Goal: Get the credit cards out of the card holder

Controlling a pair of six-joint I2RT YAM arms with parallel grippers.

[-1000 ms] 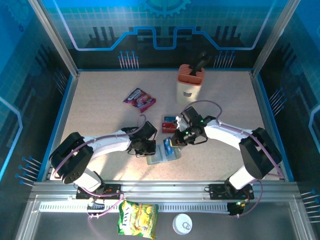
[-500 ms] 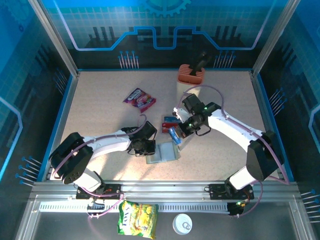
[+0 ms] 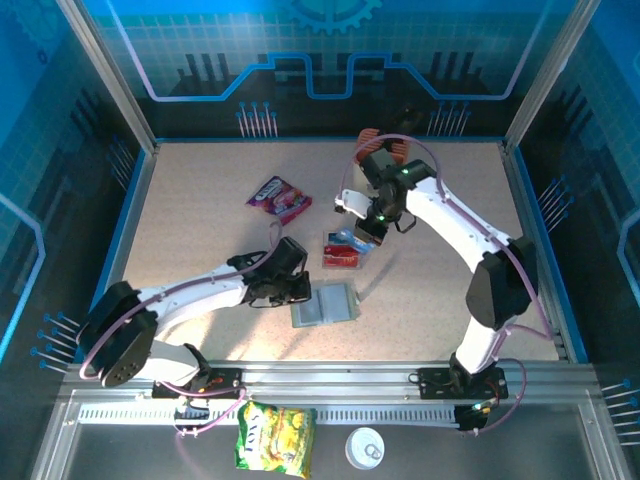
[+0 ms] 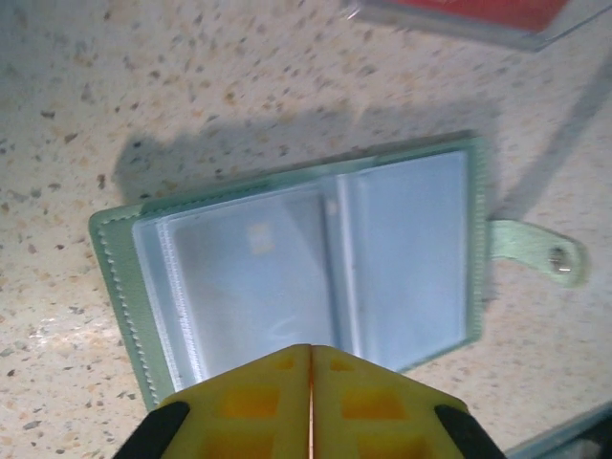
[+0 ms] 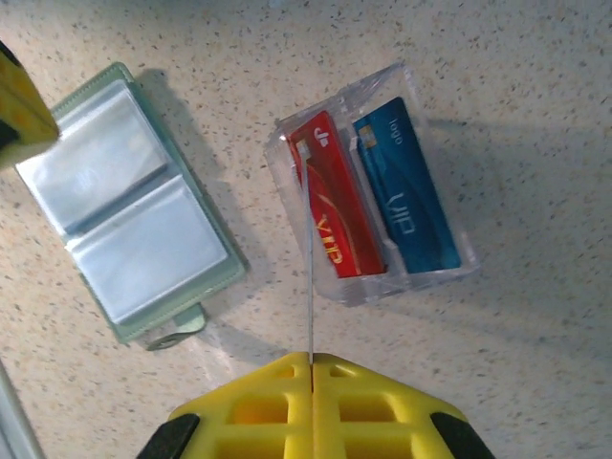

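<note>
card holder (image 3: 325,303) lies open, long axis nine-to-three from above, strap tab (image 4: 540,251) at three. left end effector (image 4: 311,352) closed, empty; right end effector (image 5: 311,361) pinches a credit card (image 5: 309,249).

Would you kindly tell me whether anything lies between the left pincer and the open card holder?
Nothing visible does: the left pincer hangs directly over the card holder at its left end, and its pockets lie face up, uncovered, on the table.

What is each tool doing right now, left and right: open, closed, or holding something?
Left tool: closed, holding nothing.
Right tool: closed on a credit card, seen edge-on.
</note>
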